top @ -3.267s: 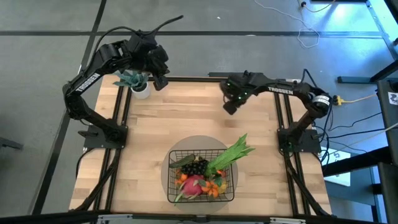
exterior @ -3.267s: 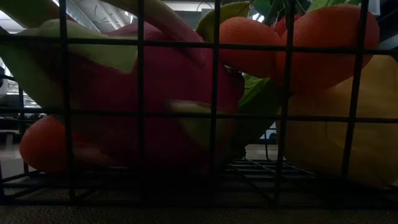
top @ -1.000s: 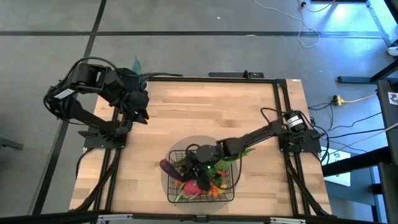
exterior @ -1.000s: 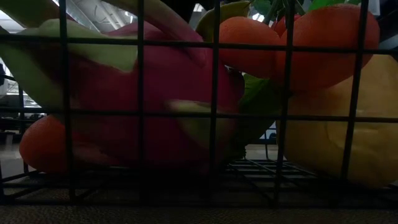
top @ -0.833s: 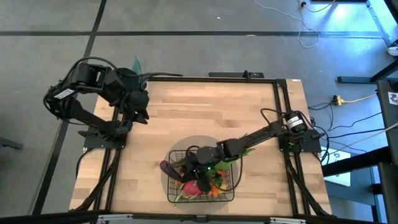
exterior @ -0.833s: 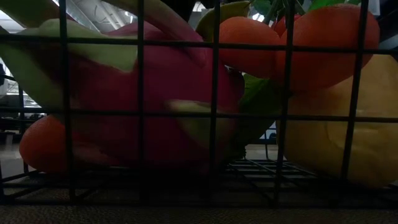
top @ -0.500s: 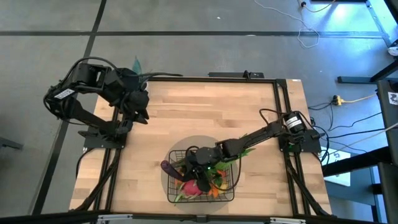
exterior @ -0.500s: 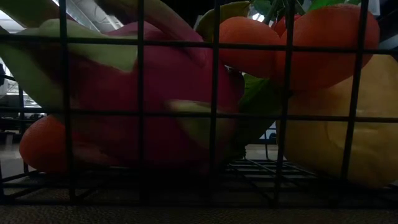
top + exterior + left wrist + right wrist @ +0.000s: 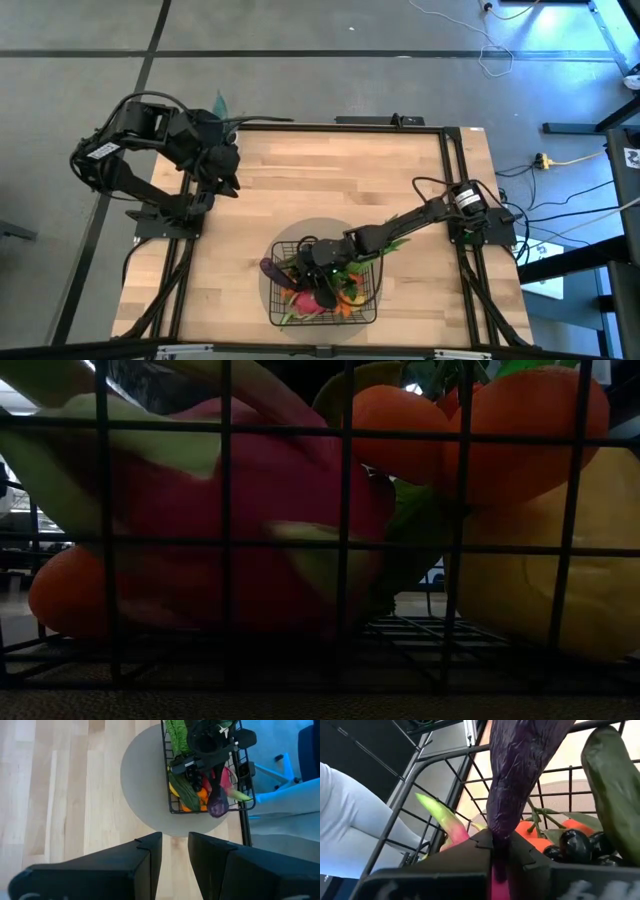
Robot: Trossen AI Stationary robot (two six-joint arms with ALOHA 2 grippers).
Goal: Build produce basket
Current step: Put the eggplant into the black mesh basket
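Your right gripper [image 9: 300, 268] is down in the black wire basket [image 9: 372, 300], fingers clamped on a dark purple eggplant [image 9: 520, 775] that pokes past the basket's left rim. Basket sits on a grey round mat [image 9: 268, 250] at the table's near edge, w/ pink dragon fruit [image 9: 250, 510], oranges [image 9: 520, 430], yellow mango [image 9: 600, 560], grapes [image 9: 575, 842] and leafy stalks [image 9: 175, 732] inside. Left gripper [image 9: 174, 851] waits over the table's far-left side, fingers narrow, holding nothing.
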